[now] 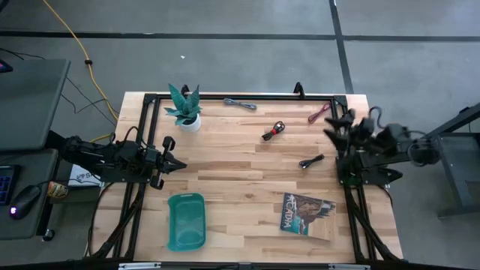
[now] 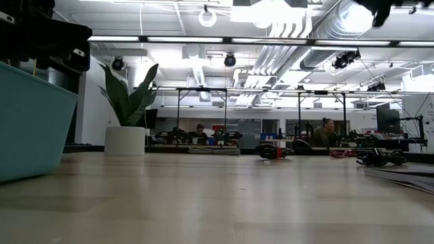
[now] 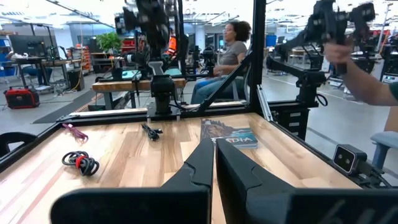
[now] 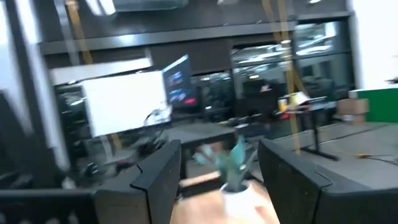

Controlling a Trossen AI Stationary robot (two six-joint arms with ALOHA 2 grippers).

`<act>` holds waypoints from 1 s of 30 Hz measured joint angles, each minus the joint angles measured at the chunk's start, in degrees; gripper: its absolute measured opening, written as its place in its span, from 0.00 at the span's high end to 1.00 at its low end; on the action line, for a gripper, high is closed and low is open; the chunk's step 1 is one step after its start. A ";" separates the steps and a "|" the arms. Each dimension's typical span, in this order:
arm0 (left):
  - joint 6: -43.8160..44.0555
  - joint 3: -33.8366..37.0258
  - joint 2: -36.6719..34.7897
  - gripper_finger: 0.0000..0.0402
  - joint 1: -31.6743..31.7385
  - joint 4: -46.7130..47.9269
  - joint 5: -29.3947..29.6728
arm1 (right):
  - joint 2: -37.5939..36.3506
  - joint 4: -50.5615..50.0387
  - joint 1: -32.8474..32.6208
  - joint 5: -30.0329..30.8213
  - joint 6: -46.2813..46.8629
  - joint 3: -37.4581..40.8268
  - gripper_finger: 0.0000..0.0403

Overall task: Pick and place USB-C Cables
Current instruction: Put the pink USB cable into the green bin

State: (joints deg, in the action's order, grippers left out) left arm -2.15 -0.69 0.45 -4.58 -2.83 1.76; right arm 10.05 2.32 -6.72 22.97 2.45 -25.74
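Right gripper (image 1: 330,133) hangs over the table's right edge with its two fingers spread apart and nothing between them — in its own wrist view the dark fingers (image 4: 158,174) frame only the potted plant (image 4: 235,163) across the table. Its arm comes in from the right side, roughly level, wrist pointing toward the table's middle. Left gripper (image 1: 180,163) sits at the left edge, clenched tight on nothing; its fingers (image 3: 205,163) meet in a closed wedge aimed across the boards, the arm stretched out low and horizontal.

The cables lie on the far half of the table: grey cable (image 1: 240,103) near the back rail, black-and-red cable (image 1: 274,131) toward the middle, maroon cable (image 1: 319,114) near the back right — close to the right gripper but apart from it. A black cable (image 1: 311,160) lies just beside the right arm. The teal tray (image 1: 186,220) stands at the near left, a magazine (image 1: 306,213) at the near right.
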 joint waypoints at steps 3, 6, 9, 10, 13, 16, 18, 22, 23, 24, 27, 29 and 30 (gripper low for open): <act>0.00 -0.02 0.02 1.00 0.00 0.00 0.00 | 6.06 -5.29 0.00 5.91 -0.59 -8.88 0.49; -0.02 0.00 0.02 1.00 0.00 0.00 0.00 | 11.77 -10.82 0.00 10.30 -0.89 -17.21 0.49; 0.00 -0.02 0.00 1.00 -0.02 0.00 0.00 | 16.59 -16.10 0.00 11.82 0.22 -23.22 0.49; 0.00 -0.02 0.02 1.00 -0.01 0.00 -0.01 | 17.94 -17.64 0.00 11.98 0.52 -24.59 0.49; -0.01 -0.02 0.01 1.00 0.00 0.00 -0.01 | 21.21 -20.43 0.00 11.99 0.81 -26.83 0.49; -0.02 -0.02 0.02 1.00 -0.02 0.02 -0.02 | 23.76 -21.62 -0.02 14.97 2.29 -26.79 0.49; -0.02 -0.02 0.00 1.00 0.00 0.00 0.00 | 25.40 -23.08 -0.02 20.45 2.99 -26.25 0.49; -0.01 -0.01 0.00 1.00 0.00 0.02 -0.02 | 30.02 -27.49 1.48 39.09 7.31 -25.87 0.49; -0.01 0.00 0.01 1.00 -0.01 0.02 0.00 | 31.42 -28.74 2.51 43.96 9.26 -25.87 0.49; -0.01 -0.01 0.01 1.00 -0.01 0.02 -0.01 | 32.62 -29.99 3.66 47.74 11.71 -25.84 0.49; -0.02 0.00 0.02 1.00 0.00 0.02 0.00 | 35.84 -33.90 8.21 50.47 19.30 -25.83 0.49; 0.00 -0.02 0.00 1.00 0.00 0.02 -0.02 | 37.88 -36.61 11.87 48.07 22.84 -25.83 0.49; 0.00 0.00 0.00 1.00 0.00 0.00 -0.02 | 38.78 -38.00 13.86 46.52 24.70 -25.83 0.49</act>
State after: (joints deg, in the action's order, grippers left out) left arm -2.15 -0.69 0.45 -4.58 -2.83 1.74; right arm 48.83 -35.68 7.13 69.50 27.16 -51.57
